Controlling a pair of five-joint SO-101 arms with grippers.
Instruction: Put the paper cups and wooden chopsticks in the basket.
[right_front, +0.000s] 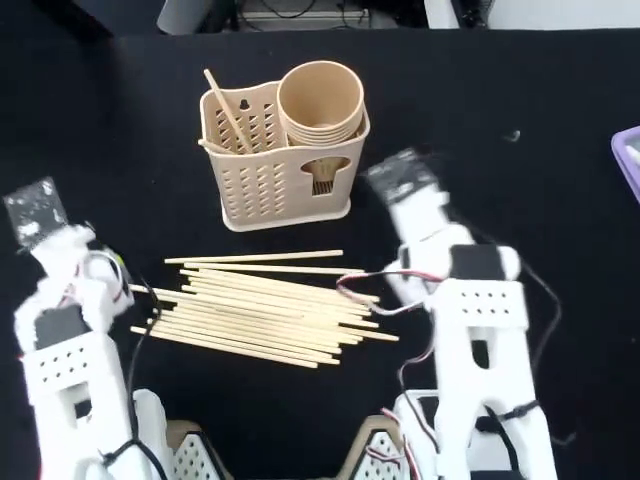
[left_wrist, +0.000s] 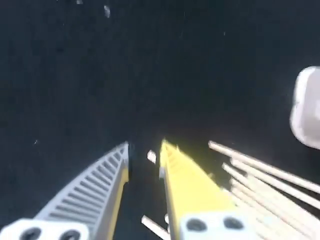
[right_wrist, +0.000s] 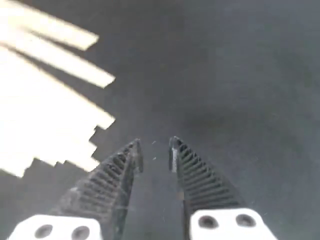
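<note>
A beige perforated basket (right_front: 262, 185) stands at the back middle of the table. Stacked paper cups (right_front: 320, 100) fill its right compartment and a few wooden chopsticks (right_front: 228, 112) lean in the left one. A pile of chopsticks (right_front: 265, 305) lies on the black table in front of it. My left gripper (left_wrist: 145, 150) hangs at the pile's left end, its grey and yellow fingers slightly open, with pale chopstick (left_wrist: 265, 182) bits showing in the gap. My right gripper (right_wrist: 155, 146) sits just past the chopstick ends (right_wrist: 55, 115) on the right, slightly open over bare cloth.
The left arm (right_front: 65, 330) and right arm (right_front: 470, 300) flank the pile. A purple object (right_front: 628, 160) sits at the right edge. Cables and gear lie beyond the table's back edge. A white blurred part (left_wrist: 306, 107) shows beyond the chopsticks.
</note>
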